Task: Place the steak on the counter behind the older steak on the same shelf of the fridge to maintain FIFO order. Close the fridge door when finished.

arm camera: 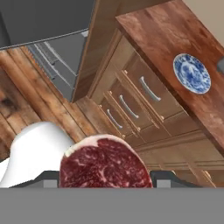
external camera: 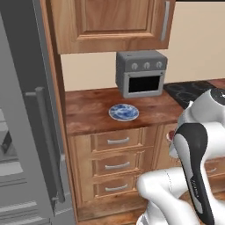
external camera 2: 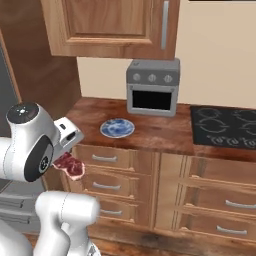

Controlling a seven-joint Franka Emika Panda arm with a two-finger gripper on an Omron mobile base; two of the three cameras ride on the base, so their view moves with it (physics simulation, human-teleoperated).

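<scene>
My gripper (arm camera: 105,180) is shut on the steak (arm camera: 105,164), a flat pinkish-red slab with white marbling held between the two fingertips. In the right base view the steak (external camera 2: 71,165) hangs from the gripper (external camera 2: 66,159) in front of the counter's drawers, below the counter (external camera 2: 160,131) top and left of it. The fridge (external camera: 26,132) stands at the far left with its door (external camera: 46,145) swung open, and grey shelf (external camera: 11,169) edges show inside. The older steak is out of view.
A blue patterned plate (external camera: 123,112) lies on the counter (external camera: 88,110) in front of a grey toaster oven (external camera: 141,73). A black stovetop (external camera 2: 225,125) lies to the right. Wooden drawers (arm camera: 140,94) sit under the counter, with plank floor (arm camera: 26,87) below.
</scene>
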